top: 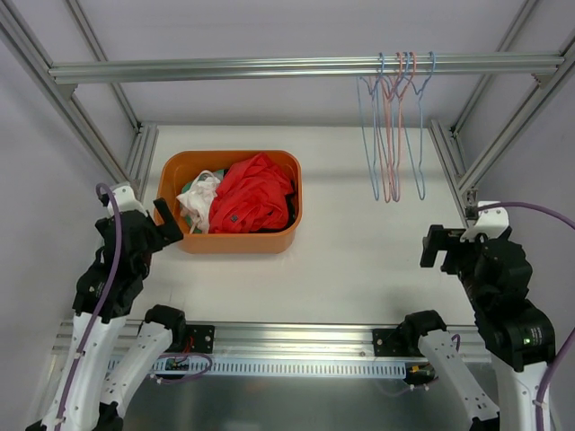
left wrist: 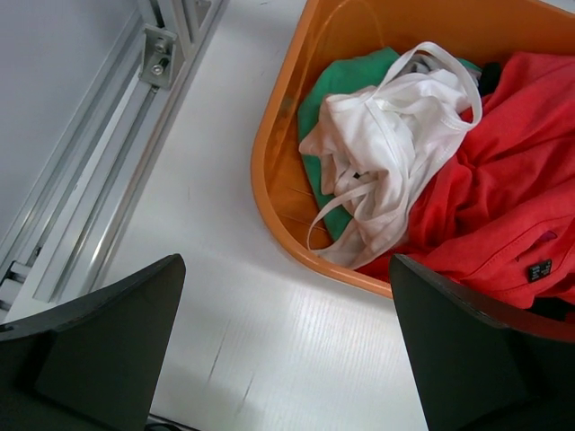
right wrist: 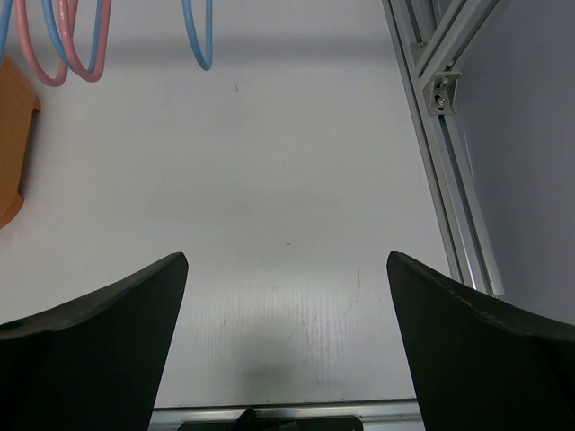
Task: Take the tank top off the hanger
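Several thin wire hangers [top: 393, 135], blue and pink, dangle bare from the overhead rail [top: 269, 67] at the back right; their lower loops [right wrist: 76, 54] show at the top of the right wrist view. A white tank top [left wrist: 395, 153] with loose straps lies crumpled in the orange basket [left wrist: 269, 180], next to red cloth [left wrist: 503, 197] and over green cloth [left wrist: 350, 76]. My left gripper [left wrist: 287, 260] is open above the table just in front of the basket's near left corner. My right gripper [right wrist: 286, 256] is open and empty over bare table at the right, below the hangers.
The orange basket [top: 229, 244] stands at the centre left of the white table, with the red cloth [top: 256, 193] and the white top [top: 199, 199] inside. Aluminium frame posts [top: 449, 162] run along both sides and a rail [top: 287, 337] along the near edge.
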